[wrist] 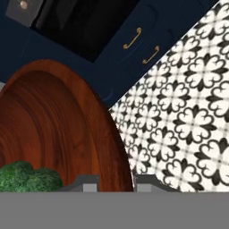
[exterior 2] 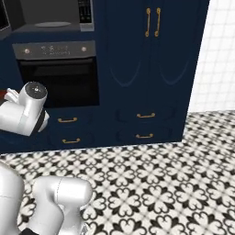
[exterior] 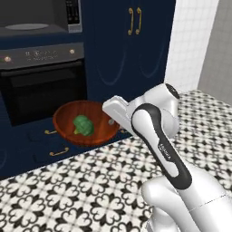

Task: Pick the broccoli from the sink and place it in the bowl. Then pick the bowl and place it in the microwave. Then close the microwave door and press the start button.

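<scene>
While the arm reaches forward and to its left, the end effector [wrist: 116, 181] is clamped narrow on the rim of the bowl [exterior: 86, 122], one dark fingertip [wrist: 82, 182] inside the rim and the other outside it. In the left base view the reddish-brown bowl hangs in the air in front of the black oven [exterior: 43, 90], tilted so that its glossy inside faces the camera, with the white wrist touching its right edge. The broccoli [exterior: 83, 125] lies inside the bowl, low and a little left of its middle; in the hand view the green floret sits at the lower left, just beside the inner fingertip.

The microwave [exterior: 41, 18] is built in above the oven, its dark grey cavity open to view with the pale turntable [exterior: 26, 26] inside and the button panel [exterior: 72, 13] at the right. The bowl is below the cavity and well apart from it. Navy cabinets [exterior 2: 151, 69] with brass handles stand to the right of the oven, and drawers with brass pulls run beneath. A black-and-white patterned floor [exterior 2: 160, 183] spreads below.
</scene>
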Motion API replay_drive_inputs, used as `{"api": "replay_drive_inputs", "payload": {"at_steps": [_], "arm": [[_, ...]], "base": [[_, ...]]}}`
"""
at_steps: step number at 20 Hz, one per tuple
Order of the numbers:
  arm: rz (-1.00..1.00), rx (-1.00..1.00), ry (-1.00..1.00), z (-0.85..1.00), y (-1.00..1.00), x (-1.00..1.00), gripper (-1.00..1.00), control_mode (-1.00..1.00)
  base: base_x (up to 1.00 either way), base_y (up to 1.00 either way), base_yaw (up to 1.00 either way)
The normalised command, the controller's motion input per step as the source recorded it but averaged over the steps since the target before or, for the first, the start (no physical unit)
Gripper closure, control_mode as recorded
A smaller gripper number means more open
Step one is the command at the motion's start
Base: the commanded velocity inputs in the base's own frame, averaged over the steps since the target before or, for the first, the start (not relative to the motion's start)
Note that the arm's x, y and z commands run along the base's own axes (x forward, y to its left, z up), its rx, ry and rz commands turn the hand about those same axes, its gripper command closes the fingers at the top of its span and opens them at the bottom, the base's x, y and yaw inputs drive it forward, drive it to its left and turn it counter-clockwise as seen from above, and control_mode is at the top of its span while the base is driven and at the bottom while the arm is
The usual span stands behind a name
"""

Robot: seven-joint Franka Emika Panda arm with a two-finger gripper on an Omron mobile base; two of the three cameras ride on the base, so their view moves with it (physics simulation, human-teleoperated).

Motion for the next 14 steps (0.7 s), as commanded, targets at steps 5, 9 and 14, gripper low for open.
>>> {"api": "replay_drive_inputs", "payload": {"at_steps": [5,9,14], "arm": [[0.00,0.00,0.00,0.00,0.00,0.00,1.00,1.00],[0.00,0.00,0.00,0.00,0.00,0.00,1.00,1.00],[0.00,0.00,0.00,0.00,0.00,0.00,1.00,1.00]], "base": [[1.00,0.00,0.10],[1.00,0.01,0.11],[1.00,0.00,0.19]]}}
